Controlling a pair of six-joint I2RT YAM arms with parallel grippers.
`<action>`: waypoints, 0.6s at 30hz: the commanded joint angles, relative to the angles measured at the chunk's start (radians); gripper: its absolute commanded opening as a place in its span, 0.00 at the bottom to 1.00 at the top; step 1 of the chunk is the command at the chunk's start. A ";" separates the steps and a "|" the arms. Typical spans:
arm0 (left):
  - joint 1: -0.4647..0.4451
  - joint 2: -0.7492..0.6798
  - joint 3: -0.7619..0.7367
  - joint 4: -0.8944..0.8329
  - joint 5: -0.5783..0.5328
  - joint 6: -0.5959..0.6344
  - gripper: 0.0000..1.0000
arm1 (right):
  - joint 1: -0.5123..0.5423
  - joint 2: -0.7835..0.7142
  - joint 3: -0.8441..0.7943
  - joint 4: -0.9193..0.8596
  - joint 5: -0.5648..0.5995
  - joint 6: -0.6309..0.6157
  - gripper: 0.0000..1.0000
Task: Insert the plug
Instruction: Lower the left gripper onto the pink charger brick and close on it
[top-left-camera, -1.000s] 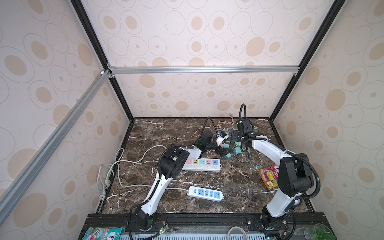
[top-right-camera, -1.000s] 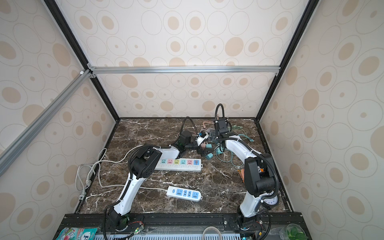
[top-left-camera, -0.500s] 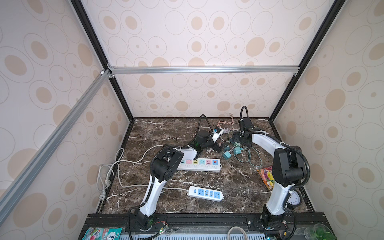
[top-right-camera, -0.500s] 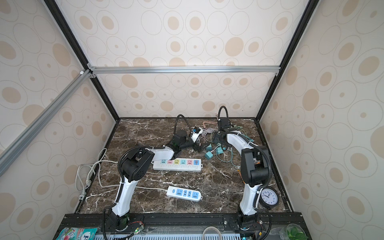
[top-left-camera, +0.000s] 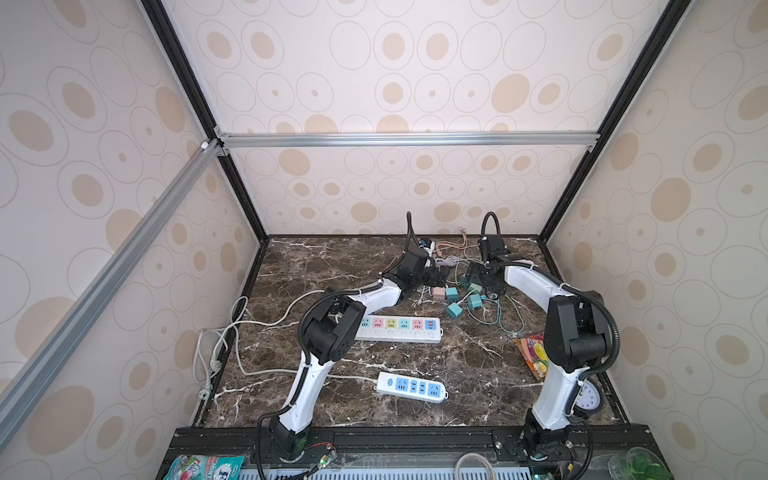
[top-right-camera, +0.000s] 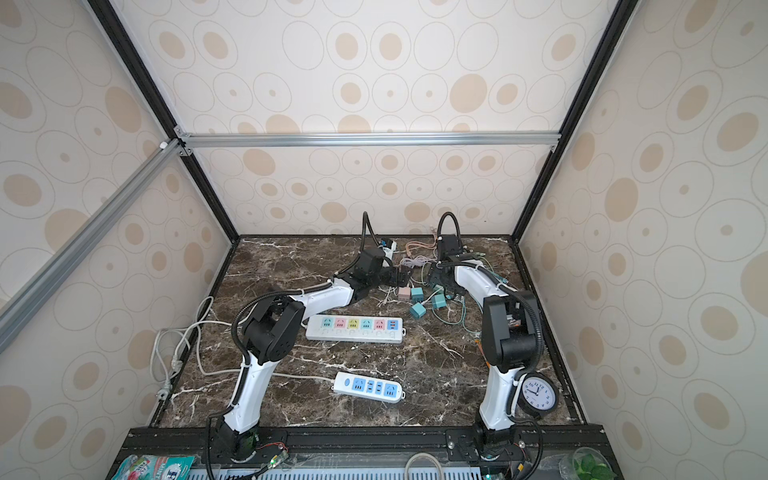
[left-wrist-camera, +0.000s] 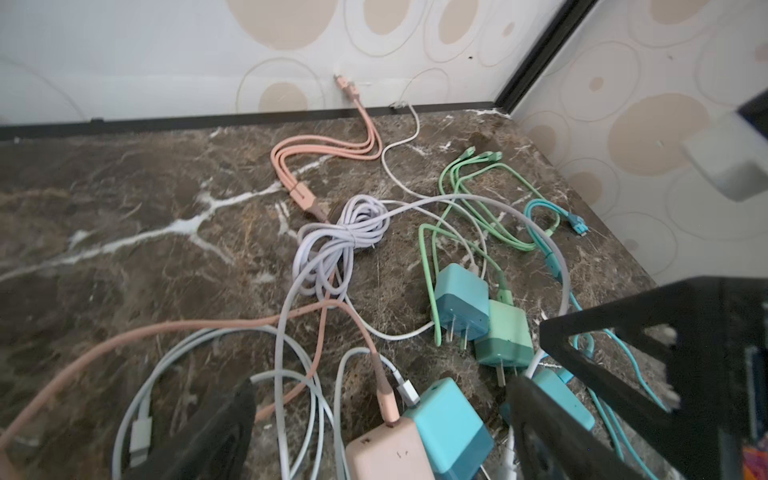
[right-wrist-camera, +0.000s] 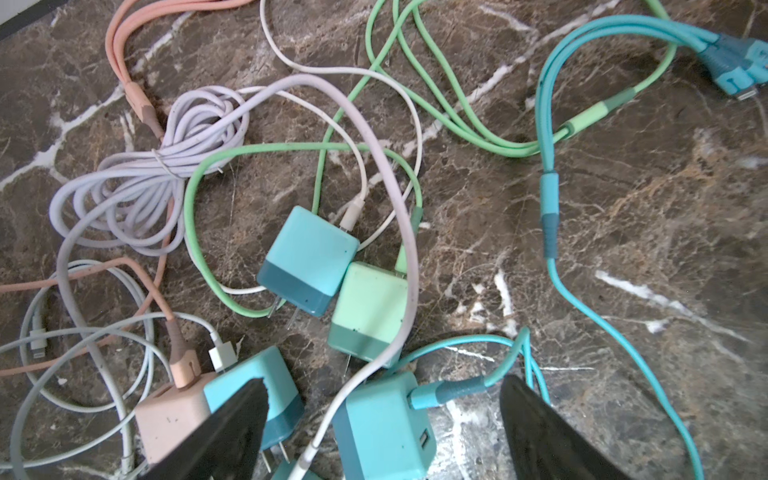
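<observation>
Charger plugs (top-left-camera: 454, 309) lie beyond both strips: blue power strip (top-left-camera: 411, 386) nearest, pastel power strip (top-left-camera: 397, 328) mid-table, chargers farthest. Right gripper (right-wrist-camera: 382, 382) straddles a teal charger (right-wrist-camera: 386, 428), jaws wide, nothing held; left gripper (left-wrist-camera: 382, 384) equally spread, empty. Best to close squarely on the cube's flat sides, avoiding the lavender cable (right-wrist-camera: 412, 249).

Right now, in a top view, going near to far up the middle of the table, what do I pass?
Blue power strip → pastel power strip → nearest teal charger → pink charger → coiled lilac cable.
</observation>
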 joint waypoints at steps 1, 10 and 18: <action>-0.051 0.029 0.135 -0.254 -0.134 -0.063 0.90 | -0.002 0.003 0.008 -0.022 0.026 0.015 0.90; -0.132 0.177 0.448 -0.570 -0.324 -0.073 0.72 | -0.002 -0.006 -0.005 -0.018 0.044 0.011 0.93; -0.134 0.243 0.486 -0.643 -0.282 -0.104 0.66 | -0.003 -0.029 -0.018 -0.023 0.058 0.006 0.94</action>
